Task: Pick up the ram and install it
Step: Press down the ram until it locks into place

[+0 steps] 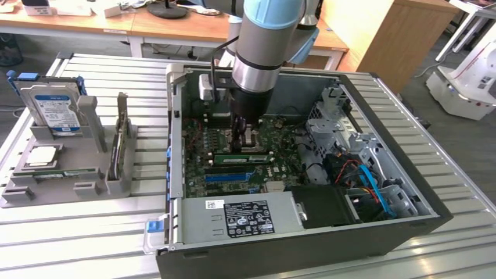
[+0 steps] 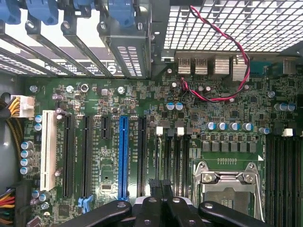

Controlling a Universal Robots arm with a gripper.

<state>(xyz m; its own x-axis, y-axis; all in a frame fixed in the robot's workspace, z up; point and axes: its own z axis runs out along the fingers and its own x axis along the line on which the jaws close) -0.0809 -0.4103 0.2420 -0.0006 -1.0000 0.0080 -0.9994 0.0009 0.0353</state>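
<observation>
Open computer case (image 1: 387,226) sits on the slatted table (image 1: 78,244), drive cage (image 1: 333,122) clear of the arm. Gripper (image 1: 246,136) pressed together over the motherboard (image 2: 142,137). Ram (image 1: 241,157), green stick, lies in its slot just below.

A ram stick (image 1: 76,172) was seen in the exterior view as a long, narrow, thin green board. It was laid flat in a low groove of the grey holder, at the side of the holder nearest the camera, well apart from the open computer case and towards the exterior view's left. It was not touched by anything. A second ram stick (image 1: 241,156), also long, green and narrow, was seated on its edge in a slot on the motherboard inside the case, just below the processor socket. Its chips could not be made out.
</observation>
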